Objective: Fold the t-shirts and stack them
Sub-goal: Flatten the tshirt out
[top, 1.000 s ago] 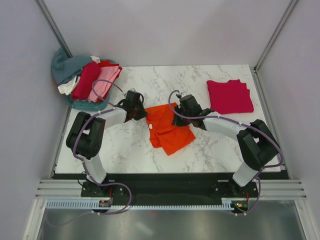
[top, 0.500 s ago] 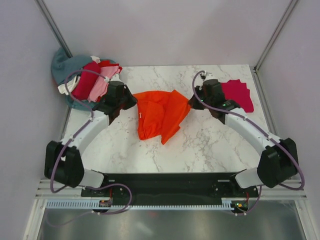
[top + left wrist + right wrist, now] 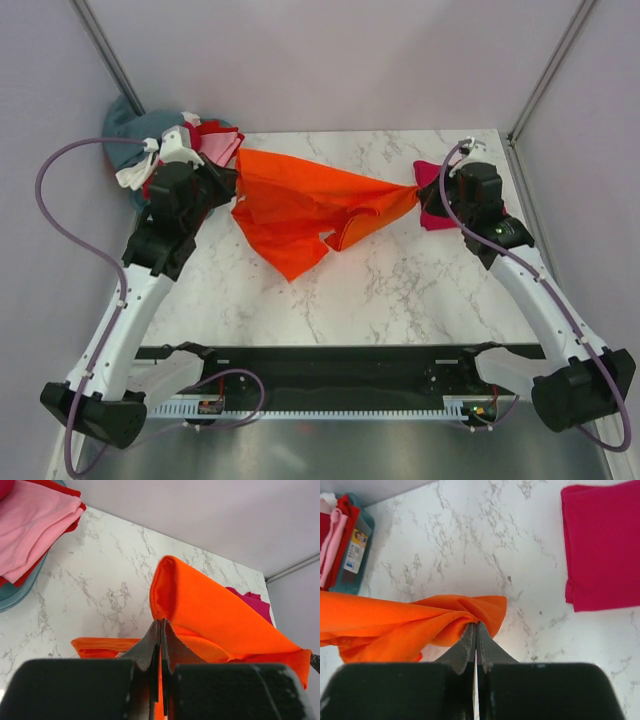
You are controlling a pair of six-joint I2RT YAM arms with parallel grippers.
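Note:
A bright orange t-shirt (image 3: pixel 300 205) hangs stretched in the air between both grippers, above the marble table (image 3: pixel 400 290). My left gripper (image 3: pixel 232 185) is shut on its left edge (image 3: pixel 172 595). My right gripper (image 3: pixel 418 195) is shut on its bunched right end (image 3: pixel 470 611). The shirt's lower part sags down toward the table. A folded crimson-pink t-shirt (image 3: pixel 605 540) lies flat at the back right of the table, partly hidden by the right arm in the top view.
A teal basket (image 3: pixel 130 125) at the back left holds a heap of dark red, light pink and white shirts (image 3: pixel 35 535). Grey walls stand close on both sides and behind. The arm bases sit at the near edge.
Both grippers have risen and pulled apart, left going left and right going right. The orange shirt went from a crumpled heap on the table to a taut span in the air.

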